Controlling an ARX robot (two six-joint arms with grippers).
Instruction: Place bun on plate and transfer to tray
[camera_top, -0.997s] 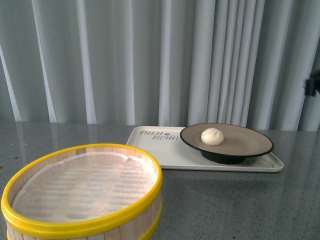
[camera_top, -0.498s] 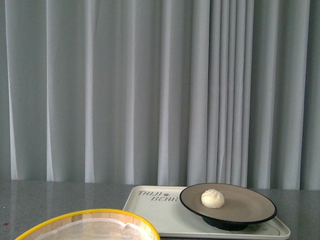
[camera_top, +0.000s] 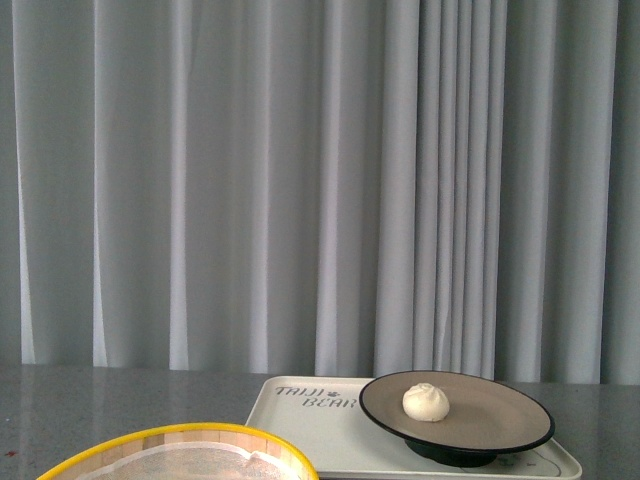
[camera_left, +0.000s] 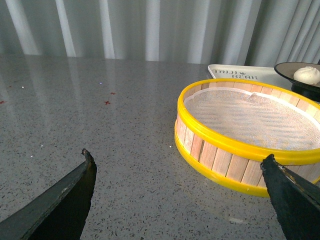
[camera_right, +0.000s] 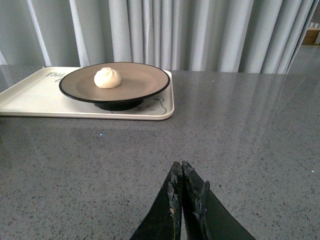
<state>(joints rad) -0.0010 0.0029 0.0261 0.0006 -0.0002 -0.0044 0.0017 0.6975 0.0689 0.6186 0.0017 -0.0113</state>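
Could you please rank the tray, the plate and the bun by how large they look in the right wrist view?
1. tray, partly cut off at the frame edge
2. plate, resting on the tray
3. bun, sitting on the plate

Wide-open left tool (camera_left: 180, 165) facing steamer basket (camera_left: 250, 140)

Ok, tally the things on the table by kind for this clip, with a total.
Buns: 1, the bun
Plates: 1, the plate
Trays: 1, the tray
Steamer baskets: 1, the yellow-rimmed steamer basket
Total: 4
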